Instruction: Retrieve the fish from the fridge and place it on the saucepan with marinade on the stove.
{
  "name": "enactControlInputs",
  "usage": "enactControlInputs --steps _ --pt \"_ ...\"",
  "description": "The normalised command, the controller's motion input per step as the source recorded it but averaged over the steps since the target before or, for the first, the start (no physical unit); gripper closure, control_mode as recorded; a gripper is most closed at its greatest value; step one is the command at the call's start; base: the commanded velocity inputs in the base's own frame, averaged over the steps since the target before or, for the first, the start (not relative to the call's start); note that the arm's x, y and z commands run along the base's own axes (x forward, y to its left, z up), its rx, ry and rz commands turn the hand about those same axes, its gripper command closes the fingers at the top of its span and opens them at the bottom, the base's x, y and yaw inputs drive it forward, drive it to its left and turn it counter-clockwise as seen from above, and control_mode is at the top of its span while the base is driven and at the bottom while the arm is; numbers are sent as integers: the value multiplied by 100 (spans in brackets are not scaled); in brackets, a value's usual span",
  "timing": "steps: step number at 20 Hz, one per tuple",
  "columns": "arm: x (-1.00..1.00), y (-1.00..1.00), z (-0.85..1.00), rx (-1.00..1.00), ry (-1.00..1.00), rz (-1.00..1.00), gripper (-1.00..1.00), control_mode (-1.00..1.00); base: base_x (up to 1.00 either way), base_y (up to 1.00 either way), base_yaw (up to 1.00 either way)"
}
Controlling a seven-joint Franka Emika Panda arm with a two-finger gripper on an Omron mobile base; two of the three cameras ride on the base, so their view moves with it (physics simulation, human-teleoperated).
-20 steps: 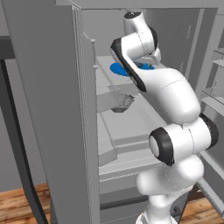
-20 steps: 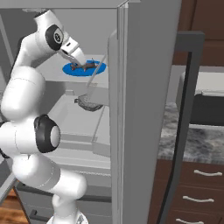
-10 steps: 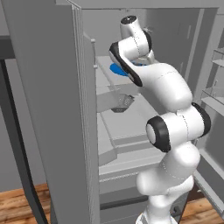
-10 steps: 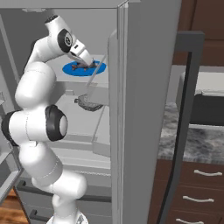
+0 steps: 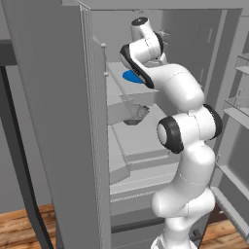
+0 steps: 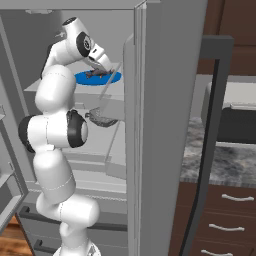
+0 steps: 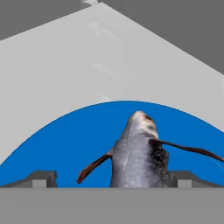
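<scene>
The fridge [image 5: 48,97] stands open with my arm reaching onto its upper shelf. There the small grey-brown fish [image 7: 138,153] lies on a round blue plate [image 7: 65,144]. My gripper [image 7: 113,180] is open and low over the plate, one fingertip [image 7: 41,179] on each side of the fish's body. From the right, the fish [image 6: 97,73] rests on the plate [image 6: 98,78] under my gripper [image 6: 106,70]. On the left, my arm hides most of the plate [image 5: 131,77]. The saucepan and the stove are out of view.
A grey faceted bowl [image 6: 102,119] sits on the shelf below the plate, also visible from the left [image 5: 138,114]. The open fridge doors [image 6: 150,100] flank the arm closely. A stone counter [image 6: 220,160] with drawers lies to the right.
The arm has straightened up and pushed deeper into the fridge, bringing the hand closer over the plate and fish. The jaws have stayed open.
</scene>
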Motion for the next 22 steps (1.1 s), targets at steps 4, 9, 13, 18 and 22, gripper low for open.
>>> enactControlInputs --steps 4,9,13,18,22 --pt "13 0 -10 0 2 0 -100 -100 0 0 0" --pt "-9 -3 -47 0 1 0 -100 -100 0 0 0" --pt "-12 -12 -70 1 1 0 -100 -100 0 0 0" --pt "-9 -1 -53 12 -1 0 100 -100 0 0 0" --pt "-7 0 -46 13 -4 0 100 -100 0 0 0"
